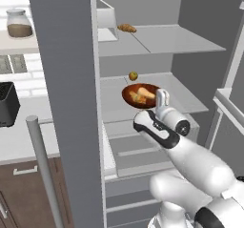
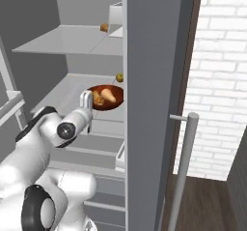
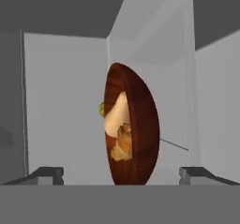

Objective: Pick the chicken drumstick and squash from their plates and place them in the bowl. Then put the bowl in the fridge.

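The dark wooden bowl [image 1: 127, 97] [image 2: 115, 105] [image 3: 140, 124] stands on the middle shelf [image 1: 188, 100] of the open fridge. Inside it lie the pale squash [image 1: 146, 92] [image 2: 110, 96] [image 3: 117, 116] and the golden-brown chicken drumstick [image 1: 137, 98] [image 2: 98, 99] [image 3: 121, 149]. My gripper [image 1: 162, 94] [image 2: 86, 97] [image 3: 122, 174] is open just in front of the bowl's near rim. Its fingertips [image 3: 47, 173] stand wide on either side of the bowl and hold nothing. The plates are out of view.
A small round yellow-brown fruit [image 1: 133, 76] [image 2: 119, 77] sits behind the bowl on the same shelf. A brown pastry [image 1: 127, 28] lies on the upper shelf. The open fridge door [image 1: 66, 103] with its bar handle [image 1: 43, 165] stands at the left; drawers lie below the shelf.
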Robot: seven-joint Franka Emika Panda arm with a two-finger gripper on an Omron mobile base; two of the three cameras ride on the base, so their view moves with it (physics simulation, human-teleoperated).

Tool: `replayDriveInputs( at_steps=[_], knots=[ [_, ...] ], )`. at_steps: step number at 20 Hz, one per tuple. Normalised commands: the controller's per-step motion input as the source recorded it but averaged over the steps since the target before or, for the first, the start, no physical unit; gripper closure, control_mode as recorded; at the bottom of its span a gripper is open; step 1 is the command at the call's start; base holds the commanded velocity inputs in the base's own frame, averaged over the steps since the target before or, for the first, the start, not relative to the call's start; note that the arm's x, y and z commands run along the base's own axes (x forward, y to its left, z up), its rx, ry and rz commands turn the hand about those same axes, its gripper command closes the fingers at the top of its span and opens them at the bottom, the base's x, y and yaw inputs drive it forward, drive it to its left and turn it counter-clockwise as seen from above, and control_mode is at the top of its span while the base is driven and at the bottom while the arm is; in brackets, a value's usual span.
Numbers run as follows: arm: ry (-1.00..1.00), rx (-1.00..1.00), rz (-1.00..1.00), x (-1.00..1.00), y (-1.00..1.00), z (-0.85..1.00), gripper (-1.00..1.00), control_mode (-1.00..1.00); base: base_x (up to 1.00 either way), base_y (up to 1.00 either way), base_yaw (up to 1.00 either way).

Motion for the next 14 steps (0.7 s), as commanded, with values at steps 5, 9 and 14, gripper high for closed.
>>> replayDriveInputs(
  at_steps=[5,9,14],
  knots=[
    [0.32,0.0,-0.08,-0.62,-0.18,1.0,-1.0,-1.0,0.0,0.0,0.0],
    [0.37,0.0,-0.08,-0.59,-0.25,1.0,-1.0,-1.0,0.0,0.0,0.0],
    [0.44,0.0,-0.08,-0.57,-0.45,1.0,-1.0,-1.0,0.0,0.0,0.0]
  ],
)
